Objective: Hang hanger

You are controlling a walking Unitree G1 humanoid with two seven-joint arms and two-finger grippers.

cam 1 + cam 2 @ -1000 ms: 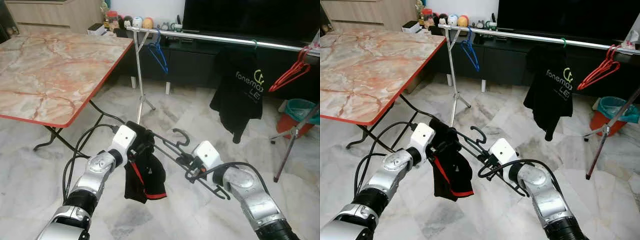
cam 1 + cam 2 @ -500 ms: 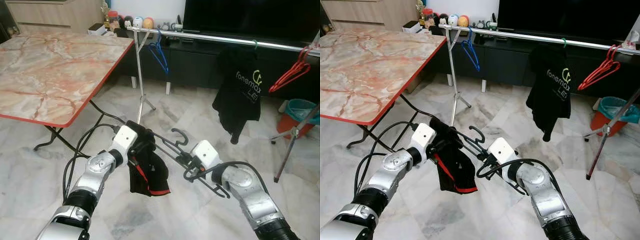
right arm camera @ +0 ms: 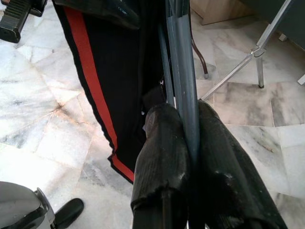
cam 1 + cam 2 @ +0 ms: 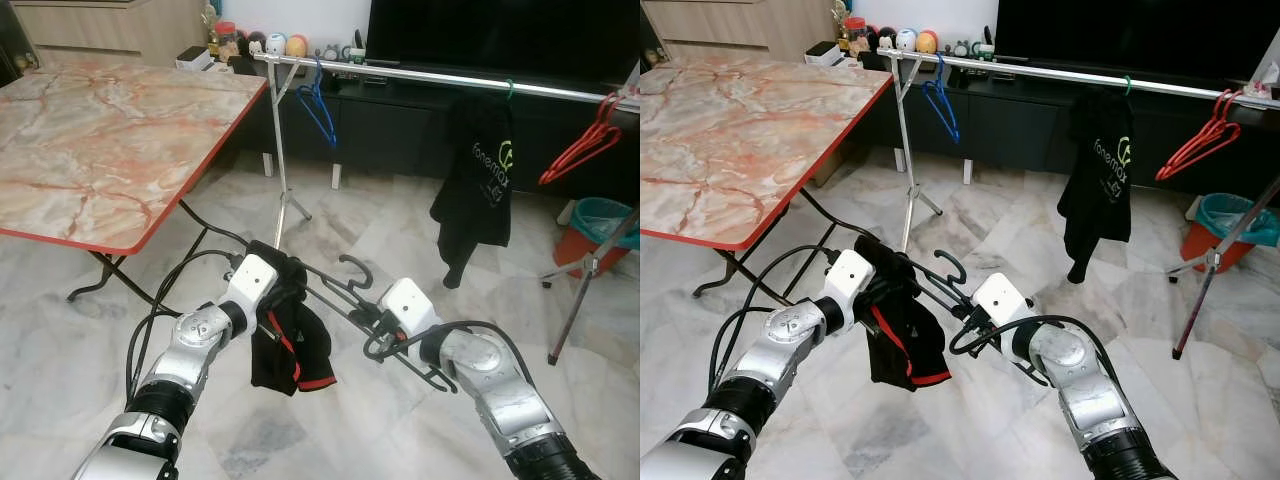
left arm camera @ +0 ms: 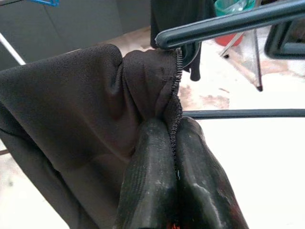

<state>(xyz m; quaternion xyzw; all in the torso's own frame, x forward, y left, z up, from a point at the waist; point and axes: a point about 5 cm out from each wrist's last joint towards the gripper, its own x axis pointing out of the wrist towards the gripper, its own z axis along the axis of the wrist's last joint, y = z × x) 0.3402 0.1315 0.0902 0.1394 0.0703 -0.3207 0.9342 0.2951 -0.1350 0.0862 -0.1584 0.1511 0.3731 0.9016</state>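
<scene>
The black T-shirt [image 4: 478, 178] on the rail has turned part-way, and the held garment [image 4: 290, 345] has swung back a little

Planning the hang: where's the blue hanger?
In the left eye view, the blue hanger hangs at the silver rail's left end, beside the marble table.

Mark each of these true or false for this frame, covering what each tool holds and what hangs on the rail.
1. The left tool is shut on the black garment. True.
2. The right tool hangs open, holding nothing. False: it is shut on the dark hanger.
3. A blue hanger hangs on the silver rail. True.
4. The black T-shirt lies on the marble table. False: it hangs from the rail.
5. Red hangers hang on the rail. True.
</scene>
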